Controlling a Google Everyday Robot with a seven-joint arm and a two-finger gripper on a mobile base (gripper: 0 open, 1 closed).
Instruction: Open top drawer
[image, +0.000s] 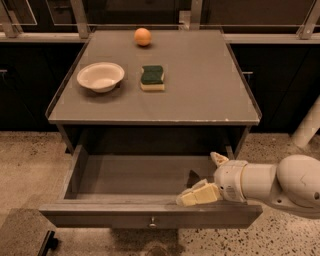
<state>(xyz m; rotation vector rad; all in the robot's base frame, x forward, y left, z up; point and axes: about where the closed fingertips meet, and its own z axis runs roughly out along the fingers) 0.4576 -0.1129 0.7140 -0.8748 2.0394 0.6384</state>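
The top drawer is pulled far out below the grey table top, and its inside is bare. Its flat front carries one small round metal knob at the centre. My gripper is at the right end of the drawer, just above and behind the front panel. Its cream fingers are spread apart with nothing between them. The lower finger lies along the top edge of the front panel, and the other points up over the drawer's right side. The white arm comes in from the right.
On the table top are a white bowl, a green and yellow sponge and an orange. Dark cabinets stand behind and beside the table. A white post is at the right and a dark block at the lower left.
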